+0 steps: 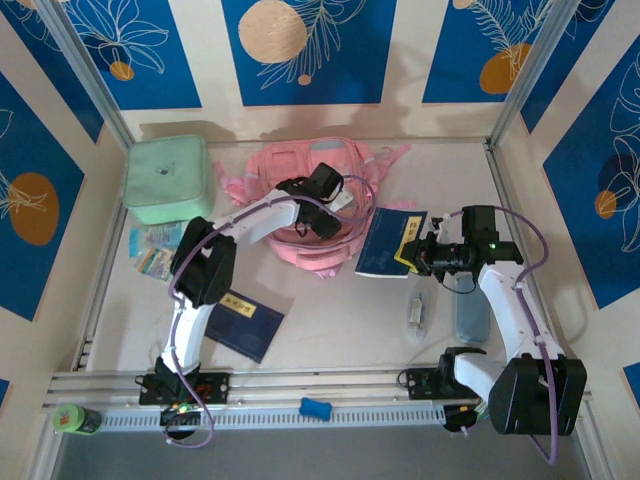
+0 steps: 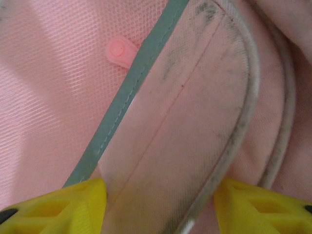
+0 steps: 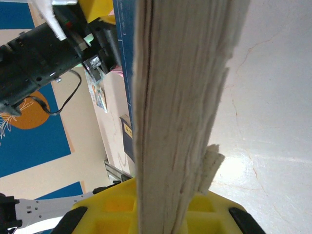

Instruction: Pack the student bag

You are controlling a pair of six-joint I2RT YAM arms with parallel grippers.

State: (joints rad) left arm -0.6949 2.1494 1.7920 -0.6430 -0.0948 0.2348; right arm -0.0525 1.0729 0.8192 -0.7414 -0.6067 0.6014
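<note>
Two grippers are engaging: the left gripper point(image 2: 156, 207) is straddling, jaws apart, the flap point(image 2: 170, 146) of the bag point(image 1: 300, 170) at the table point(image 1: 340, 320) back centre, and the right gripper point(image 1: 418, 252) is clenching a book point(image 1: 388, 243). Unheld, the flap could be sagging shut and jamming the book.

student bag point(image 1: 290, 160) part-hidden under left arm point(image 1: 262, 216), book point(image 1: 385, 245) corner behind right tool point(image 1: 417, 255)

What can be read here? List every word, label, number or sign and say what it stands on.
No text here is legible.
Yellow label on the upper blue book: too small to read.
Yellow label on the lower blue book: too small to read.
Emblem on the mint green case: blurred.
Print on the packets: blurred.
</note>
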